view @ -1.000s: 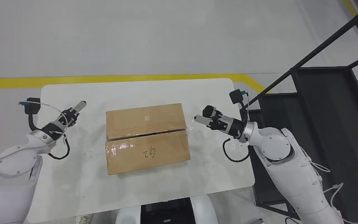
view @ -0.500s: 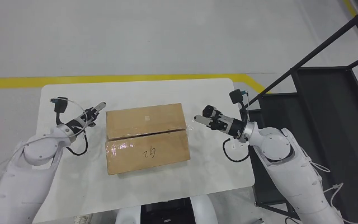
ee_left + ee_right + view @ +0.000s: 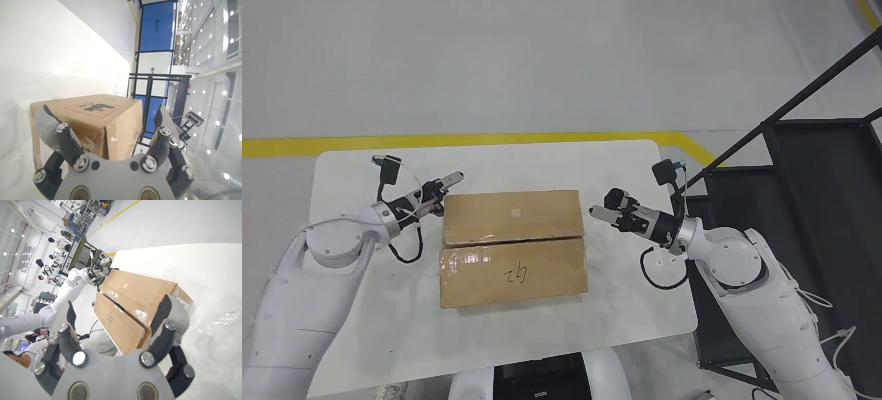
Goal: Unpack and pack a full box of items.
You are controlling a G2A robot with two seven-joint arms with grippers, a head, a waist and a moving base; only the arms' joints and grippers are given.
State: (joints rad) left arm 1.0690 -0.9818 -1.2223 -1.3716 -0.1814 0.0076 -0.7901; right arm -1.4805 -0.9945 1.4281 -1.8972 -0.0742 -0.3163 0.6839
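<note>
A closed brown cardboard box (image 3: 512, 245) lies in the middle of the white table, its top flaps meeting at a taped seam with a handwritten mark beside it. My left gripper (image 3: 449, 182) is open at the box's far left corner. In the left wrist view the box (image 3: 88, 121) corner sits between the spread fingers of that gripper (image 3: 104, 117). My right gripper (image 3: 595, 212) is open at the box's right end, level with the seam. Its wrist view shows the box (image 3: 132, 298) end between the gripper's (image 3: 119, 311) fingers, with the left arm (image 3: 75, 279) beyond.
The white table (image 3: 632, 290) has bare room on every side of the box. A scrap of clear film (image 3: 217, 321) lies on the table by the right gripper. A black metal rack (image 3: 812, 170) stands just past the table's right edge.
My left arm has swung right, from the table's left edge up to the box's far left corner. The box has slid slightly to the right. The right arm has stayed still.
</note>
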